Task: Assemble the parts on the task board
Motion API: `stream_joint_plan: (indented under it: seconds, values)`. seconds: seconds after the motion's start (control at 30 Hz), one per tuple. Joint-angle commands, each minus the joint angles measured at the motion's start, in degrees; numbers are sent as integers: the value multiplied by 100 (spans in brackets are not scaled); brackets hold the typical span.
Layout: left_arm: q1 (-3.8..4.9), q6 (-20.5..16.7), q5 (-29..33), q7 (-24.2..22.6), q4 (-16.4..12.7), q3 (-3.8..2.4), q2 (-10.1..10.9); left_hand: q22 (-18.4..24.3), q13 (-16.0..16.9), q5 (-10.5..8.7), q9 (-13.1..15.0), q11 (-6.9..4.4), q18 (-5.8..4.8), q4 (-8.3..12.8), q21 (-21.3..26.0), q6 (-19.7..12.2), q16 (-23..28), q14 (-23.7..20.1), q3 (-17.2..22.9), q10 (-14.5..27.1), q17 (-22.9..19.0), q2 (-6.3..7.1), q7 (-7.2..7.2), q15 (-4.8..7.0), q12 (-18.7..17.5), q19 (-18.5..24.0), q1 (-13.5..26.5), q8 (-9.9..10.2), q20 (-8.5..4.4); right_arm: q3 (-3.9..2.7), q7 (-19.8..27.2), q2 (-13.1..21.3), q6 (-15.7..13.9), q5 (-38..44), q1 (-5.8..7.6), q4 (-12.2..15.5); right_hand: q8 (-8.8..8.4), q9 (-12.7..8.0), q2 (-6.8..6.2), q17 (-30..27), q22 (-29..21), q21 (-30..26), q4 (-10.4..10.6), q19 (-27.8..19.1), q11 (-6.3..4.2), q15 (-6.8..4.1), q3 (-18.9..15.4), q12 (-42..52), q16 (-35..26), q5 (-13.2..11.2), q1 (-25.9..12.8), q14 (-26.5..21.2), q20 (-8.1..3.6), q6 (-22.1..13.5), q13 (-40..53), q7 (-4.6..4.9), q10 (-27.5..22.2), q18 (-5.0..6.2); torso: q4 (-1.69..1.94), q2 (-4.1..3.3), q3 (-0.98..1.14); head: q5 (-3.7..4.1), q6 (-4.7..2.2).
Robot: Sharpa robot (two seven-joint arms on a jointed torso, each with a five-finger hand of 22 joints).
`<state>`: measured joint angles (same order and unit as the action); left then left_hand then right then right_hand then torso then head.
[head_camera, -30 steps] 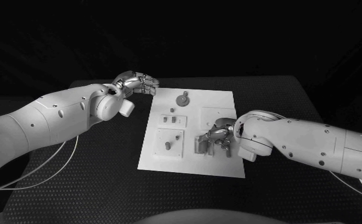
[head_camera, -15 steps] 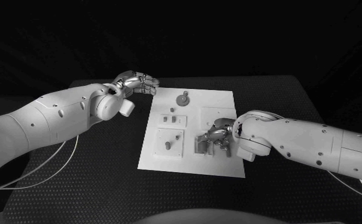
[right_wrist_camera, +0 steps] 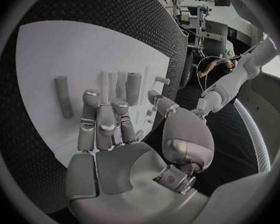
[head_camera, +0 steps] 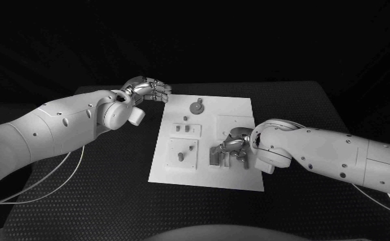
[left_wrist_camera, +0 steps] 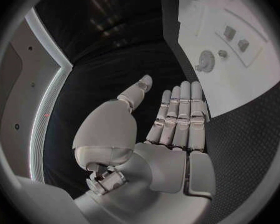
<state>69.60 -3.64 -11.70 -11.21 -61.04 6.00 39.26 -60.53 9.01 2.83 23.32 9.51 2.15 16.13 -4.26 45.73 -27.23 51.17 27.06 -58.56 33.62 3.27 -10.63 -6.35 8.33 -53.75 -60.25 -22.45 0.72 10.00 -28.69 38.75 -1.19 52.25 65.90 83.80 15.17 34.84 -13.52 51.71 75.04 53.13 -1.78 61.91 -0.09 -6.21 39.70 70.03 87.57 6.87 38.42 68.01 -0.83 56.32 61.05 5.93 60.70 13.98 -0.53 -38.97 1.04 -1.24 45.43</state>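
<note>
Black table (head_camera: 97,196), white task board (head_camera: 235,111) with small grey parts (head_camera: 191,130).

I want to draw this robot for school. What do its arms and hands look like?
Both arms are fat, smooth white tubes with small dark screw dots. The left arm has a round white wrist cap, and thin pale cables loop under it. The right arm looks the same. Each ends in a shiny silver hand: the left hand and the right hand have jointed metal fingers and pale palm plates.
</note>
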Motion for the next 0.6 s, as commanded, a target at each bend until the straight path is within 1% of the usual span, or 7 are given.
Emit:
stream_joint_plan:
  seconds: [0.03, 0.1, 0.23, 0.4, 0.43, 0.53, 0.6]
  values:
    - [5, 76, 33, -36, -13, -3, -4, 0, -8, 27, -8, -1, 119, -27, 24, 23, 21, 1, -4, -40, 9, -1, -19, -38, 15, 2, 41, -29, 28, 5, 84, -8, 49, 66, -8, 0, -18, -3, -68, -22, 86, -15, 49, -22, 0, 10, 14, -19, -21, -26, 11, -45, 5, -14, -7, 32, -50, 102, 0, 2, 3, -2, -1]
    - [5, 80, 33, -38, -13, -3, -5, 1, -9, 27, -8, -1, 119, -27, 24, 23, 22, 0, -4, -40, 10, -1, -19, -39, 15, 3, 42, -30, 28, 5, 120, 4, -54, 111, -8, 16, -20, -2, -93, -30, 86, -14, 70, -24, 2, 11, 18, -19, -21, -27, 19, -53, 7, -22, -9, 35, -55, 102, 1, 2, 3, -2, -4]
    - [4, 80, 33, -41, -5, -3, -4, 1, -11, 28, -10, -1, 120, -27, 25, 23, 26, -2, -2, -41, 12, -2, -18, -40, 16, 5, 43, -31, 28, 4, 209, 78, -201, 245, -8, 76, -18, 1, -87, -16, 87, -13, 75, -23, 1, 12, 24, -17, -19, -27, 31, -44, 6, -20, -9, 34, -55, 102, -2, 1, 6, 6, -16]
    - [4, 89, 33, -41, -5, -3, -1, 1, -12, 28, -11, -2, 119, -27, 25, 24, 28, -2, -1, -41, 14, -3, -18, -40, 16, 6, 45, -31, 29, -2, 265, 398, -304, 273, 4, 341, 10, 32, 53, 74, 93, 17, -16, 6, -10, 0, -13, 20, 11, -38, 191, 43, -5, 0, -6, 23, -28, 102, -4, 0, 7, 15, -36]
    - [4, 90, 34, -40, -8, -3, 1, 1, -12, 28, -11, -2, 119, -27, 25, 24, 28, -2, 0, -42, 15, -3, -18, -40, 17, 6, 45, -32, 29, -9, 265, 474, -321, 283, 26, 401, 22, 48, 104, 96, 93, 25, -66, 14, -13, 0, -52, 33, 19, -40, 233, 70, -8, 7, -6, 22, -18, 102, -8, 0, 9, 18, -41]
    - [4, 101, 34, -43, -13, -3, 6, 0, -13, 28, -11, -2, 119, -28, 25, 25, 29, -2, 0, -43, 16, -4, -18, -41, 18, 6, 46, -33, 29, -19, 240, 653, -318, 345, 111, 531, 78, 93, 161, 133, 92, 32, -153, 22, -33, -17, -107, 51, 27, -35, 294, 111, -13, 79, -9, -4, 0, 102, -14, -2, 9, 31, -56]
    - [4, 98, 34, -44, -17, -3, 10, 0, -13, 27, -11, -3, 119, -28, 25, 26, 29, -1, 1, -44, 17, -5, -17, -41, 19, 7, 47, -33, 29, -24, 178, 807, -293, 411, 173, 610, 111, 128, 227, 161, 89, 34, -223, 28, -51, -33, -148, 64, 30, -33, 329, 145, -16, 114, -13, -22, 19, 102, -10, -2, 10, 44, -54]
